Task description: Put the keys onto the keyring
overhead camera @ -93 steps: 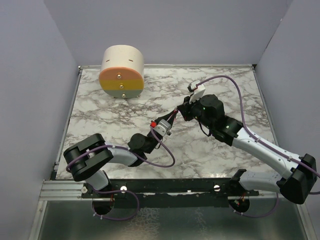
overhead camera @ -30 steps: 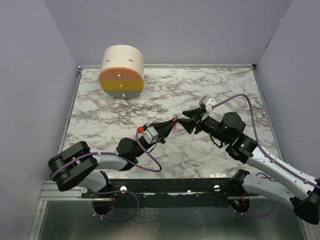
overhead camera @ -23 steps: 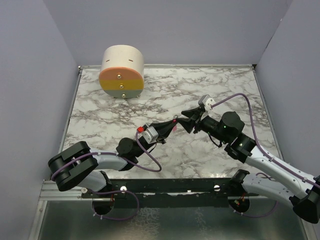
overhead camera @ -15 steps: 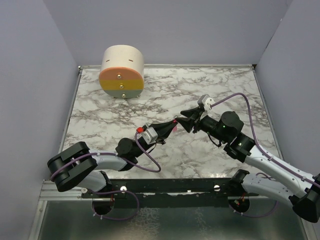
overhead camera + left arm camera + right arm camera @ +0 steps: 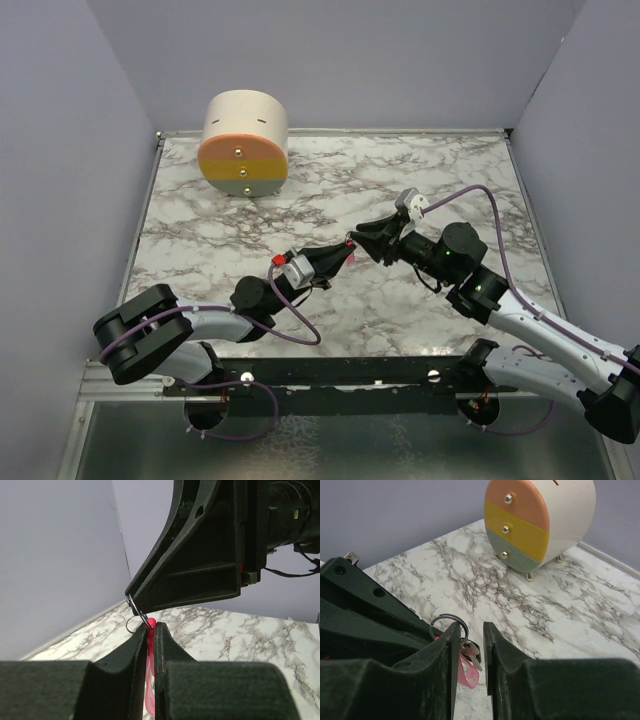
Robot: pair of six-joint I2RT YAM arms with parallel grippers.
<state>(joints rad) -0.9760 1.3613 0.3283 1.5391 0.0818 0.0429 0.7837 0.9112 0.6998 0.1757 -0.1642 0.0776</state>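
Note:
In the top view my left gripper (image 5: 345,258) and right gripper (image 5: 353,241) meet tip to tip above the middle of the marble table (image 5: 440,180). The left gripper (image 5: 151,626) is shut on the pink key piece (image 5: 150,672), whose tip pokes out between its fingers. The thin metal keyring (image 5: 133,616) touches that pink tip, right under the right gripper's fingers (image 5: 200,565). In the right wrist view the keyring (image 5: 448,618) lies against my left-hand finger (image 5: 440,670). The pink piece (image 5: 469,673) and a silver key (image 5: 474,652) hang below it. The right gripper (image 5: 471,626) has its jaws a little apart.
A round cream box with orange, yellow and green drawers (image 5: 245,143) stands at the back left, and it also shows in the right wrist view (image 5: 540,522). Grey walls close in the table on three sides. The purple cables loop beside both arms.
Both arms swung from an earlier pose into this tip-to-tip pose. In the last second the right gripper crept slightly left toward the left gripper's tip; the left gripper kept hold of the pink piece.

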